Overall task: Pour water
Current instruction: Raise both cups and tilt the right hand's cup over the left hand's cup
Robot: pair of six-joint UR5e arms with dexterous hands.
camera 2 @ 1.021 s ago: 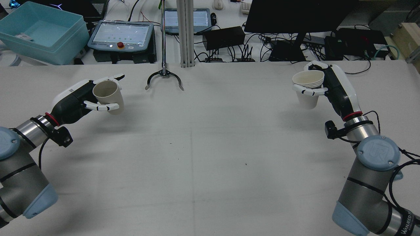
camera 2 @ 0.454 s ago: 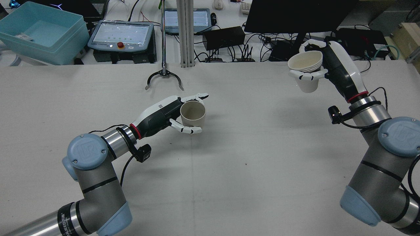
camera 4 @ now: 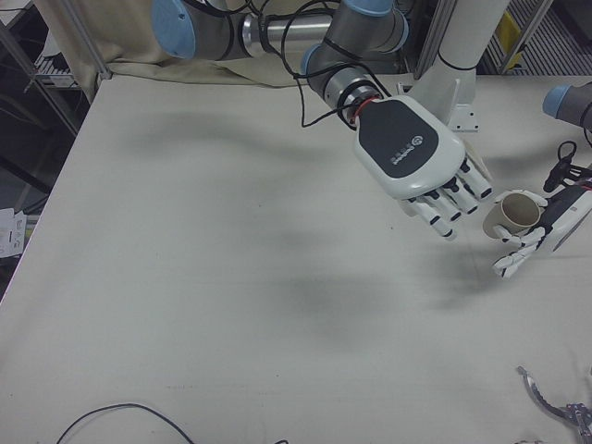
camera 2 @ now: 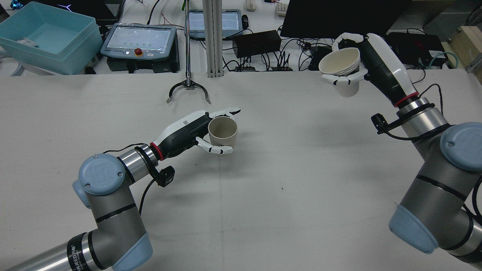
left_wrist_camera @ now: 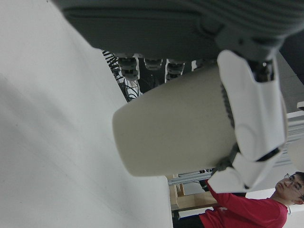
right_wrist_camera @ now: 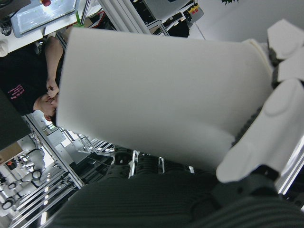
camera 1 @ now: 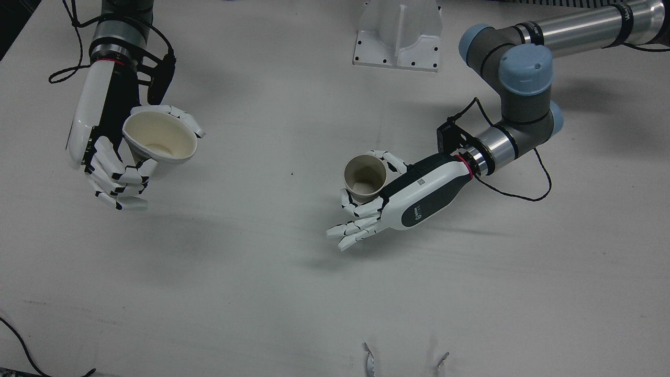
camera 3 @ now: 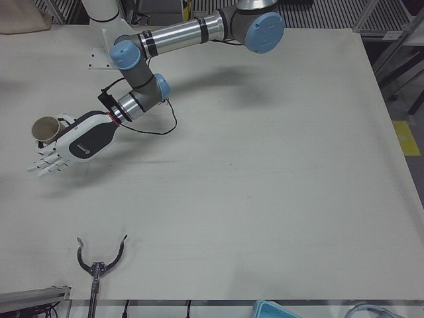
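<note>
While open surface [camera 2: 263,195] surrounds me, my left hand [camera 2: 188,130] grips one cup [camera 2: 223,131] mid-surface; my right hand [camera 2: 371,71] clasps one stack of cups [camera 2: 340,69] above the far edge.

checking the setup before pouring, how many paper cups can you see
2 cup positions: one cup in the left hand near the table's middle, and a white cup raised in the right hand. That one shows several nested rims, so it may be a stack hiding more.

paper cups [camera 2: 223,131]: 2 | hands [camera 2: 184,131]: 2 | grabber tool [camera 2: 188,90]: 1
</note>
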